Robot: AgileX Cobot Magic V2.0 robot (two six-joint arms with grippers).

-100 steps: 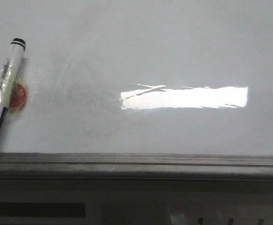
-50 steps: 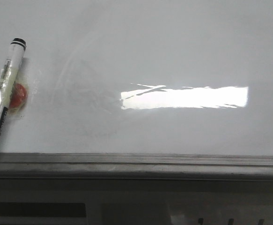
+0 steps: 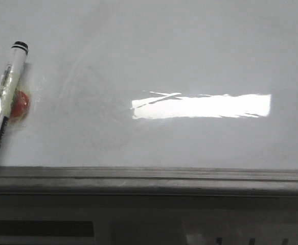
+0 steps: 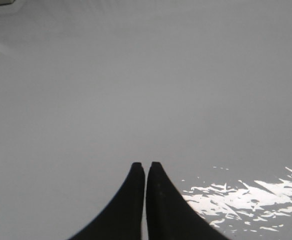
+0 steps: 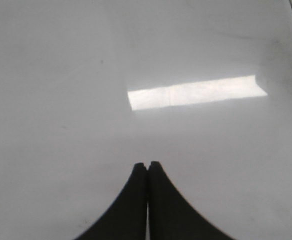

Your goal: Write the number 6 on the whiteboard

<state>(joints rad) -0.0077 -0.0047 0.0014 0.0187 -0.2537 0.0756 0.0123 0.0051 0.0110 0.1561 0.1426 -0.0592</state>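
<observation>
Both my grippers, left [image 4: 146, 164] and right [image 5: 147, 163], hang clenched and empty over the bare whiteboard [image 3: 189, 51]; the marker [image 3: 4, 99] lies at the whiteboard's left edge.

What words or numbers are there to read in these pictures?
None can be read.
Marker: it has a label with a barcode-like patch and dark print, too blurred to read.
Whiteboard: no writing on it, only faint wipe smears and a bright reflection; no 6 drawn yet.
</observation>
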